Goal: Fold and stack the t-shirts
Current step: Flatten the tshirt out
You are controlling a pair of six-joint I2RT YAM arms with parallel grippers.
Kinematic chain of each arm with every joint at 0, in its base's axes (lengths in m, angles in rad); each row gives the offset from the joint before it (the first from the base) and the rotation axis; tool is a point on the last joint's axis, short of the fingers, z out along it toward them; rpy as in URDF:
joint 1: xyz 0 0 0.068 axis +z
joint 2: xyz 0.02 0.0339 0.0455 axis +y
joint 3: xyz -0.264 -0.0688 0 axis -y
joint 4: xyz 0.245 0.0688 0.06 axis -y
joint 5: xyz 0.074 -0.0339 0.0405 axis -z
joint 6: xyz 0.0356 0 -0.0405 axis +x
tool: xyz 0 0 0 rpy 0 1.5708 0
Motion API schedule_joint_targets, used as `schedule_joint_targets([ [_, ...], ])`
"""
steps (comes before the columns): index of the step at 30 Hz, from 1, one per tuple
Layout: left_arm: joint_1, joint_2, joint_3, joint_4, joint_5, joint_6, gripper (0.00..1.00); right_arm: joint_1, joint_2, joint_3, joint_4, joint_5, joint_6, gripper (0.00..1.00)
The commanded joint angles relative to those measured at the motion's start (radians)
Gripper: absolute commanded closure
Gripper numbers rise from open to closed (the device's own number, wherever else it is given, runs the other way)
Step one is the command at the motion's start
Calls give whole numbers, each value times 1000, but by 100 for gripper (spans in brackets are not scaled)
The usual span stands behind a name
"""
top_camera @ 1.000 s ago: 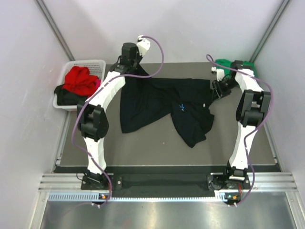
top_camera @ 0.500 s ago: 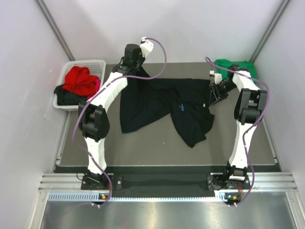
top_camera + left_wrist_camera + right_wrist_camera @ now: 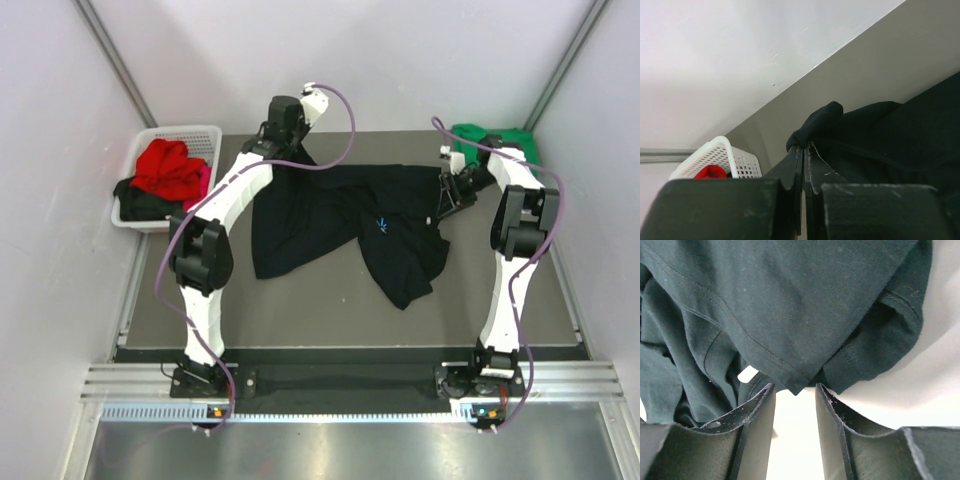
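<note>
The large black cloth t-shirt (image 3: 330, 210) lay rumpled but mostly spread over the far half of the grey matte table (image 3: 330, 310). Its long axis ran left to right between the two arms, and its small blue chest mark (image 3: 381, 225) faced up, right of centre. At the shirt's far left corner, the left gripper (image 3: 803, 150) had its fingers pressed together on a bunched fold of the black cloth, which rose from the table to the fingertips. The right gripper (image 3: 794, 387) stood at the shirt's right edge with its fingers apart, holding nothing. In the right wrist view a pointed corner of the hem lay directly ahead of the gap, just at the fingertips, over bare table. The coming move appeared to turn on this relation. The right arm was the nearer to that free edge, and a short advance would probably bring the hem corner between the pads, so that both ends of the long axis could be drawn taut. The cloth was limp and layered there, so more than one ply might be caught. Room was limited. A green cloth t-shirt (image 3: 505, 140) lay just behind the right arm at the far right corner. A white lattice plastic basket (image 3: 190, 132) holding a red cloth t-shirt (image 3: 165, 165) stood at the far left corner, and pale walls closed in on three sides.
</note>
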Motion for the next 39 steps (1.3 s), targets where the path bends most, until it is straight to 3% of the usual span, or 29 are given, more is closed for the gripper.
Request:
schedule_joint_targets([
  [1,-4,6,6,47,-17,5,100,-3,-2,23,-12,-43,-4,62],
  [18,-6,23,22,52,-15,7,100,23,33,15,-12,-44,16,64],
  [22,-6,25,25,52,-15,7,100,32,39,13,-17,-52,13,70],
  [26,-7,26,26,53,-18,9,100,35,35,15,-12,-60,15,86],
  [32,-6,26,25,55,-20,10,100,35,-16,21,-11,-47,5,97],
  [39,-7,22,30,66,-26,18,100,34,-180,118,-77,-67,1,100],
])
